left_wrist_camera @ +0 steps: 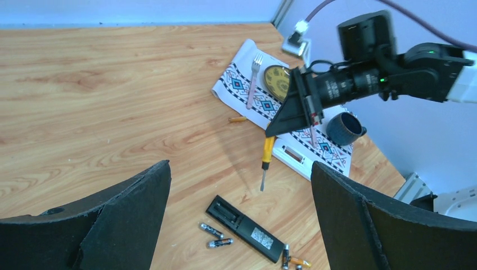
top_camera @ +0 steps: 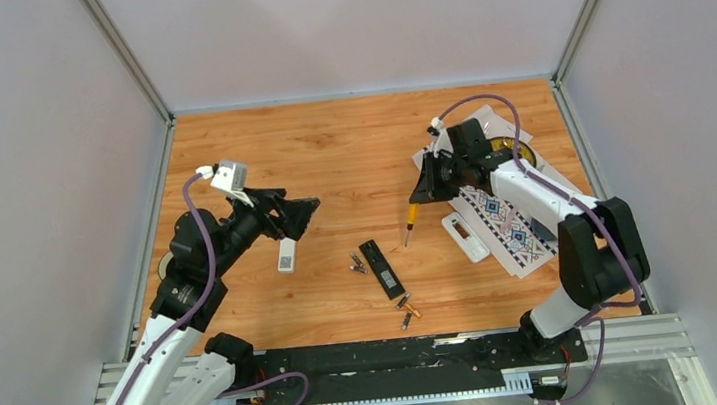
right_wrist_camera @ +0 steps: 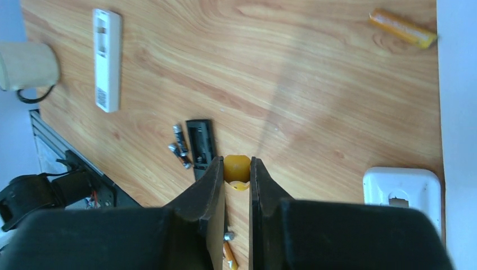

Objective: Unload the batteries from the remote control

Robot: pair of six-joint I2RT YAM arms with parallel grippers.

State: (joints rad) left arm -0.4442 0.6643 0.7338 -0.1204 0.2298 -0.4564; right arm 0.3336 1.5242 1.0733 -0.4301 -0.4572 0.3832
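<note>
A black remote (top_camera: 382,268) lies back-up mid-table with its battery bay open; it also shows in the left wrist view (left_wrist_camera: 243,228) and the right wrist view (right_wrist_camera: 201,143). Two dark batteries (top_camera: 356,261) lie left of it (left_wrist_camera: 214,236) (right_wrist_camera: 181,147). An orange and a dark battery (top_camera: 407,309) lie at its near end (left_wrist_camera: 292,259). My right gripper (top_camera: 424,191) (right_wrist_camera: 237,169) is shut on a yellow-handled screwdriver (top_camera: 410,223) (left_wrist_camera: 266,159), tip down beyond the remote's far end. My left gripper (top_camera: 303,213) (left_wrist_camera: 241,166) is open and empty, above a white remote (top_camera: 287,255) (right_wrist_camera: 106,59).
A patterned placemat (top_camera: 502,223) at the right with a second white remote (top_camera: 466,236) (left_wrist_camera: 293,156) beside it holds a fork (left_wrist_camera: 253,79), a yellow plate (left_wrist_camera: 277,81) and a grey cup (left_wrist_camera: 344,128). One orange battery (left_wrist_camera: 237,119) (right_wrist_camera: 403,28) lies by the mat. A beige cup (right_wrist_camera: 28,64) stands at the left.
</note>
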